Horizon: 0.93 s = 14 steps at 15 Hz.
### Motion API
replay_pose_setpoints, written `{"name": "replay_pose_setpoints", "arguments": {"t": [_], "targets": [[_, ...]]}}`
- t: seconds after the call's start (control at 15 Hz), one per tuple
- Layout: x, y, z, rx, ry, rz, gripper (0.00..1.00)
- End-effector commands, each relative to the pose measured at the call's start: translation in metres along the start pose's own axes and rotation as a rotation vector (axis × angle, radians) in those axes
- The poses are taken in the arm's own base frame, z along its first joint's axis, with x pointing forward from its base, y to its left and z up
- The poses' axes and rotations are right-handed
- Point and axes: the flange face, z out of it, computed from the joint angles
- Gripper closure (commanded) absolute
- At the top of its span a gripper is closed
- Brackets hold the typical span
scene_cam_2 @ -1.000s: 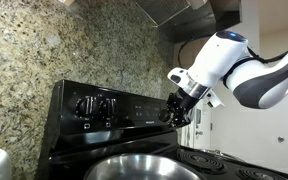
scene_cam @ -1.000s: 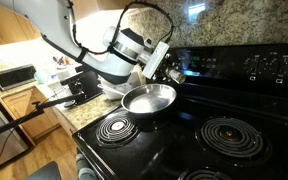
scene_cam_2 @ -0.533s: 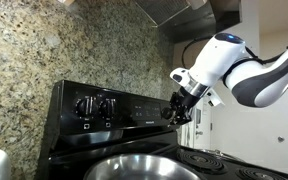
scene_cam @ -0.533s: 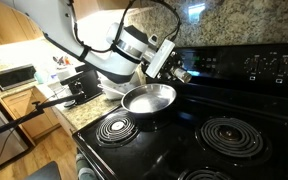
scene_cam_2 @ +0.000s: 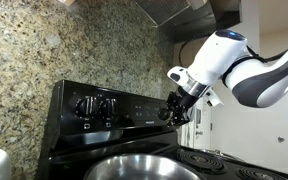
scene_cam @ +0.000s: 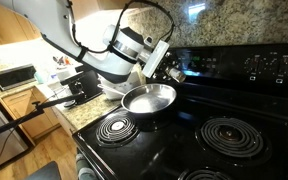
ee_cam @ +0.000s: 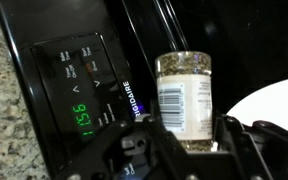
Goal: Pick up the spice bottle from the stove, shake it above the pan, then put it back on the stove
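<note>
- Gripper — closed narrowly on the spice bottle; in the wrist view the jaws clamp its lower sides, at the lower part of the label.
- Spice bottle: a clear jar of speckled seasoning, held in the air and clear of the stove. It is up beside the far rim of the pan, towards the back control panel, whose green clock digits show behind the jar.
- Pan: shiny and apparently empty, seated on a rear burner. In an exterior view the gripper hangs above and beyond the pan.
- Progress, as judged from this scene — the pick-up is done, since the jar is off the stove and firmly held.
- The arm seems near the place for the shaking step. The jar is just behind the pan's far rim, not directly over the pan.
- Left to do: any remaining shaking over the pan, then setting the jar back on the stove beside the pan and letting go.
</note>
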Motion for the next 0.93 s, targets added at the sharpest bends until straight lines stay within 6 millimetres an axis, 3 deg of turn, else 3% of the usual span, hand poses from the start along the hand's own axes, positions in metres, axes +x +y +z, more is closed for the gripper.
{"name": "replay_pose_setpoints", "arguments": {"t": [0.0,0.27,0.6,0.87], "targets": [[0.007,-0.007,-0.008,-0.003,0.016,-0.016,0.82],[0.002,0.001,-0.007,-0.002,0.012,0.013,0.82],[-0.021,0.019,0.007,-0.003,-0.027,0.091,0.82],[-0.024,0.016,0.009,-0.001,-0.034,0.079,0.82]]}}
